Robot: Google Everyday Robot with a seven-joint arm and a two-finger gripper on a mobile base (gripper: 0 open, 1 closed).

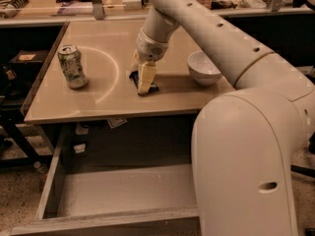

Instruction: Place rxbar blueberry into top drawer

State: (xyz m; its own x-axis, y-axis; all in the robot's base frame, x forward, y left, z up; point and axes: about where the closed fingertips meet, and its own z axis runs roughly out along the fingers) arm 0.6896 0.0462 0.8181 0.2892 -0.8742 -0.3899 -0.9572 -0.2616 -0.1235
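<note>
The rxbar blueberry (153, 88) lies flat on the tan table (98, 104) near its middle. Only its dark ends show, on either side of my gripper. My gripper (143, 83) points down at a slant and grips the bar at table level. The top drawer (51, 188) is pulled open below the table's front edge. Its grey floor is bare and its front panel runs along the bottom of the view. My arm's large white body hides the drawer's right part.
A green-and-white soda can (72, 66) stands upright at the table's left. A white bowl (203, 68) sits to the right of the gripper. Cluttered shelves run behind the table. Dark chair legs stand at the far left.
</note>
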